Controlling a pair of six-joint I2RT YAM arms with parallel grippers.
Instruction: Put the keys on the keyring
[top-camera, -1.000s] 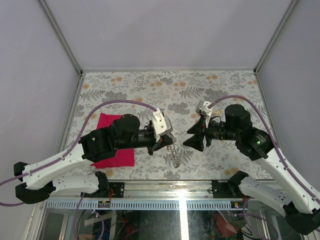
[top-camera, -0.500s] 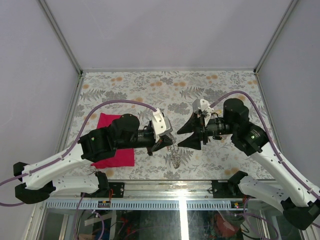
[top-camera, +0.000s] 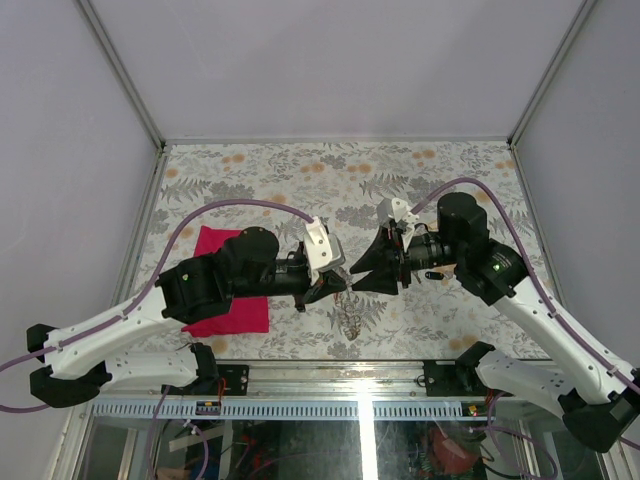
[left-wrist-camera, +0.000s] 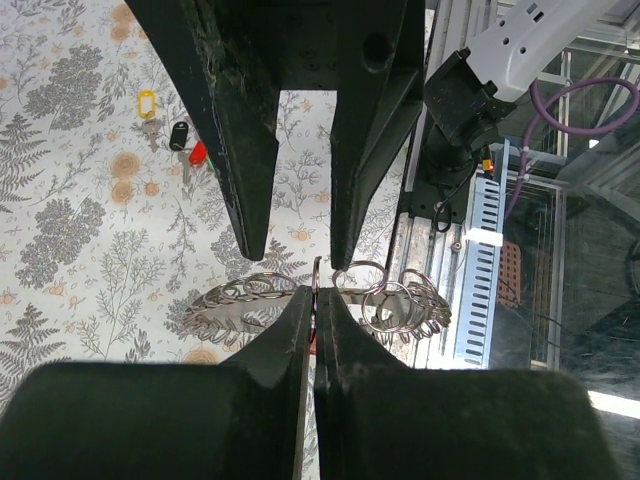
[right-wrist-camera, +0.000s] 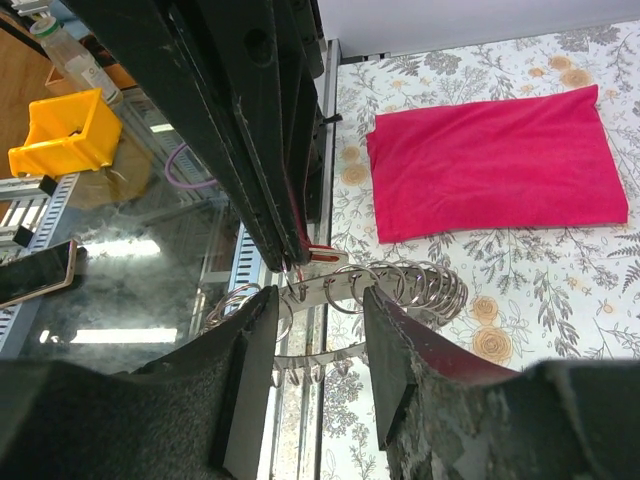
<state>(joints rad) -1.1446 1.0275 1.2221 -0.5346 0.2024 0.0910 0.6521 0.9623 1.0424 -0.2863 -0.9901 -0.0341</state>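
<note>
The keyring (left-wrist-camera: 240, 300) is a silvery curved band carrying several split rings (right-wrist-camera: 400, 285), and it hangs above the table (top-camera: 350, 318). My left gripper (left-wrist-camera: 314, 300) is shut on one upright ring of it, with a bit of red showing between the fingers. Coming in from the right, my right gripper (right-wrist-camera: 320, 310) stands open with its fingertips on either side of the band, not pressing it. In the top view the two grippers (top-camera: 338, 283) (top-camera: 362, 272) meet tip to tip. The keys (left-wrist-camera: 170, 135), with yellow, black and red heads, lie on the table beyond.
A magenta cloth (top-camera: 215, 245) lies flat on the floral table under my left arm and shows in the right wrist view (right-wrist-camera: 495, 165). The table's near edge with its metal rail (top-camera: 330, 368) is just below the hanging keyring.
My right gripper has moved left to the left gripper and its jaws have narrowed around the keyring's band. The left arm has stayed still, holding the ring.
</note>
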